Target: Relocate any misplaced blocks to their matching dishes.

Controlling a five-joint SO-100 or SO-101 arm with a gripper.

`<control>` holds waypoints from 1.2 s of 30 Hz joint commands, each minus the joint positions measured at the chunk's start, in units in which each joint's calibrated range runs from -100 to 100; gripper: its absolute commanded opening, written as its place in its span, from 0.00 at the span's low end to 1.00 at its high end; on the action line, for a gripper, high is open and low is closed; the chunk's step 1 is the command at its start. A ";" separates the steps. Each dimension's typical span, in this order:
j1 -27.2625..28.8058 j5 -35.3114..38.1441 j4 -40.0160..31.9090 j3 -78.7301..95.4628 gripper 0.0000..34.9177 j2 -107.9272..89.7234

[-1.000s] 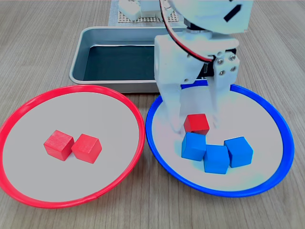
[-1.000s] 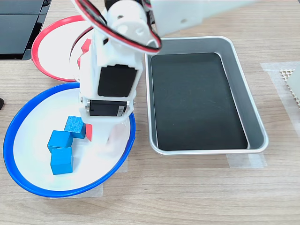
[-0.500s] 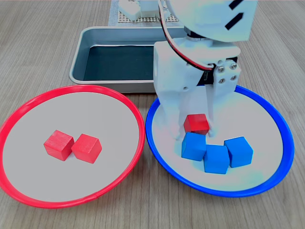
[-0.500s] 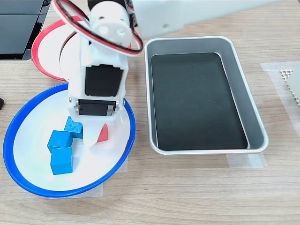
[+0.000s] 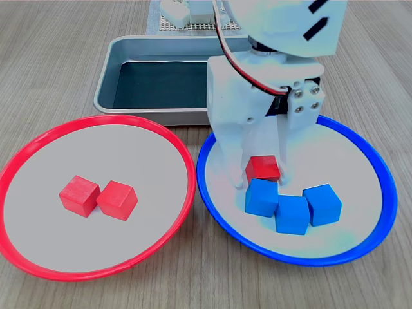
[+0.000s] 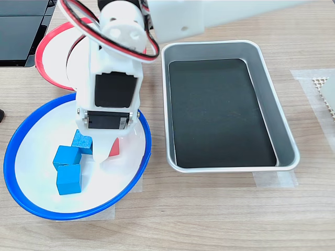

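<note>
One small red matte cube [image 5: 262, 168] sits where we judge it does not belong, inside the large round shallow dish with the blue rim [image 5: 380, 168], toward that dish's far edge in the first exterior view and touching the nearest of three blue matte cubes [image 5: 293, 206] clustered just in front of it. The white plastic end effector [image 5: 262, 172] stands down in this dish with one finger on each side of the red cube; in the first exterior view a gap still shows at its left side, so we take it not to be grasping the cube yet, and the cube has not left the dish floor. In the second exterior view only a sliver of red [image 6: 114, 150] shows below the servo housing. We expect the cube to be light, stiff and not fragile, with flat parallel faces that suit a squeeze across the middle; its matte finish should resist slipping. Two more red cubes [image 5: 98, 196] lie together near the middle of the red-rimmed dish [image 5: 187, 161], and a rectangular silver metal tray [image 5: 116, 55] sits behind on the wooden surface [image 5: 64, 38].
</note>
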 commanded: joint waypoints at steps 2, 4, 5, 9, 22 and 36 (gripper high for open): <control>-0.14 0.29 0.46 -0.30 0.39 -1.05; -0.14 0.34 0.46 -0.12 0.39 -1.05; -0.14 0.39 0.46 0.06 0.39 -1.14; -0.24 0.54 0.46 1.33 0.38 -1.90; -0.33 1.71 0.71 1.88 0.05 -1.65; -2.03 -2.34 0.71 -2.22 0.01 -6.94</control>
